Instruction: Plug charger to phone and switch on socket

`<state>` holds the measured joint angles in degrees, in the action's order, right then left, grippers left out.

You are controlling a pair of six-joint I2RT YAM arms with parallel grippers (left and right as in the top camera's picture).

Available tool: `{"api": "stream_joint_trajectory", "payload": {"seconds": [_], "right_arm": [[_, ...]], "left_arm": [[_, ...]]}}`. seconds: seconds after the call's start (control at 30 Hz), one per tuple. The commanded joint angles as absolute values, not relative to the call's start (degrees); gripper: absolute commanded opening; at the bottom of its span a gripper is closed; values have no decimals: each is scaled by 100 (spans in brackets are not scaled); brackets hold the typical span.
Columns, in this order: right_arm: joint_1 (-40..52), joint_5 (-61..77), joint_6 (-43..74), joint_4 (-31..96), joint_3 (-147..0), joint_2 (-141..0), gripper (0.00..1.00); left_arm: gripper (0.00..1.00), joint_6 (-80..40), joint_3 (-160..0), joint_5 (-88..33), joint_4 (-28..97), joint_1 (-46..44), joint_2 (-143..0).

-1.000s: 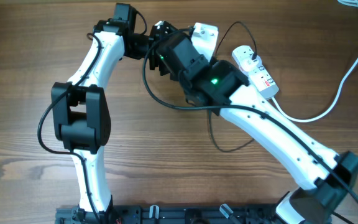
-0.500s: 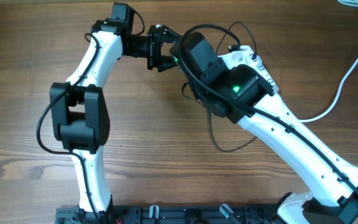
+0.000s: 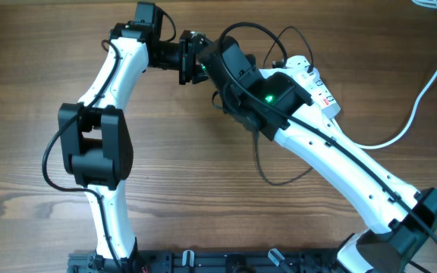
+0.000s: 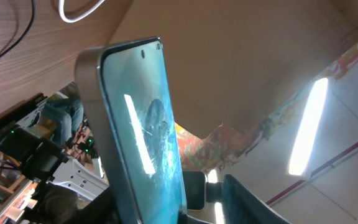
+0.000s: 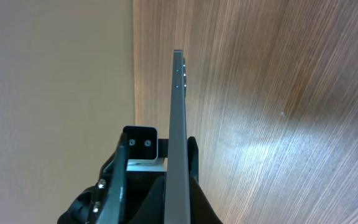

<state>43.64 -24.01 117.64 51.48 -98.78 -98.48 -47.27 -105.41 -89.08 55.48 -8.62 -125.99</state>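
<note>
The phone, with its cyan screen, stands on edge in my right gripper, while my left gripper is closing on it. In the right wrist view the phone shows edge-on as a thin grey strip. My right gripper has dark fingers against both of its faces. In the overhead view the two grippers meet at the top centre, left and right. The phone is hidden there under the right wrist. The socket lies just right of them. The charger cable loops under the right arm; its tip is not visible.
The socket's thick white cord curves off to the top right and shows as a loop in the left wrist view. A black cable arc rises above the right wrist. The arm bases sit at the table's near edge.
My right wrist turned against the left gripper, covering the white phone end seen before. The left gripper moved slightly toward me.
</note>
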Motion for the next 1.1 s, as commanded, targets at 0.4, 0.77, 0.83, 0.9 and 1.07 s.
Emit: {"api": "stream_joint_trajectory", "payload": {"seconds": [0.4, 0.77, 0.83, 0.9, 1.07], "right_arm": [[4346, -1483, 10943, 4963, -9966, -9913, 12], [4160, -1511, 7839, 4982, -9974, -9183, 93], [3920, -1514, 6746, 5164, -9974, -8768, 99], [3511, -1485, 6274, 5776, -9974, -8466, 99], [2152, -829, 4801, 7345, -9968, -8458, 100]], "left_arm": [[4, -4700, -10641, -9037, 5660, -884, -12363], [4, -4670, -10641, -8208, 5332, -880, -12363], [4, -4508, -10641, -7550, 5332, -871, -12363], [4, -4121, -10641, -7133, 5367, -873, -12363], [4, -3465, -10641, -7041, 5509, -878, -12363]]}}
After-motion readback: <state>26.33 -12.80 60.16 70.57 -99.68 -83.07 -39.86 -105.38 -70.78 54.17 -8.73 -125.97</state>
